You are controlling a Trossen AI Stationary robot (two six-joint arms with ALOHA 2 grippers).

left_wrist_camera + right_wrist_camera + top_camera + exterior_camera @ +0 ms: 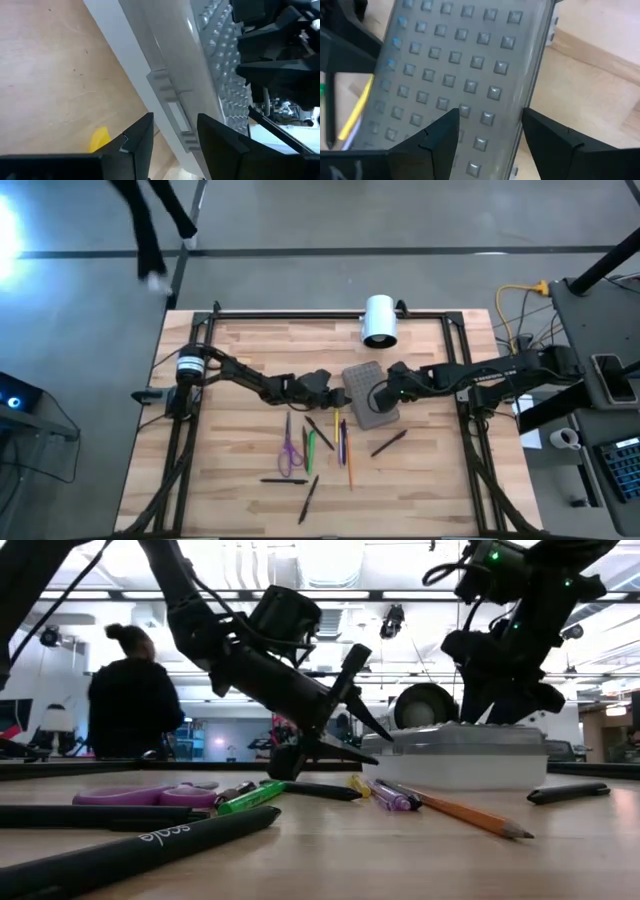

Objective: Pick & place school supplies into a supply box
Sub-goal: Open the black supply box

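The supply box (pixel 368 392), flat, grey and translucent with a studded lid (pixel 460 60), lies shut on the wooden table near its middle. My left gripper (pixel 340 395) is open at the box's left long side, its fingers (pixel 142 140) standing either side of a latch (pixel 175 112) without clear touch. My right gripper (pixel 492 130) hangs open over the lid's right edge. The school supplies lie nearer the front: purple scissors (pixel 290 452), a green pen (pixel 250 798), an orange pencil (pixel 470 815) and black pens (pixel 388 443).
A white cylinder (pixel 380 320) lies at the table's far edge behind the box. A long black pen (pixel 130 850) lies close to the low camera. A person (pixel 130 700) stands in the room beyond the table. Bare wood lies left and right of the pens.
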